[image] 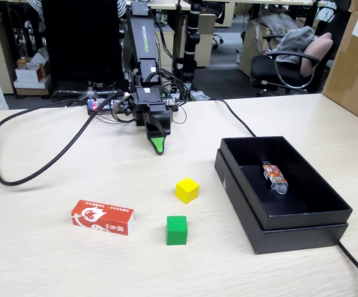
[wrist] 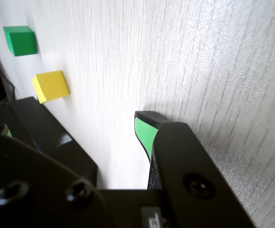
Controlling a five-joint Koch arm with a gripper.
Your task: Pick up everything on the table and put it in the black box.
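Hand (image: 159, 147) of mine hovers low over the counter (image: 55, 260), whether apart or together I cannot tell, with the yellow cube (image: 187, 190) nearest, just ahead toward the camera and beside the black box (image: 262, 226).

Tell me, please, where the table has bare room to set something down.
Bare table lies left of the red-and-white carton, and a wide strip runs between the gripper and the yellow cube. It is crowded where the yellow and green cube sit close beside the black box.
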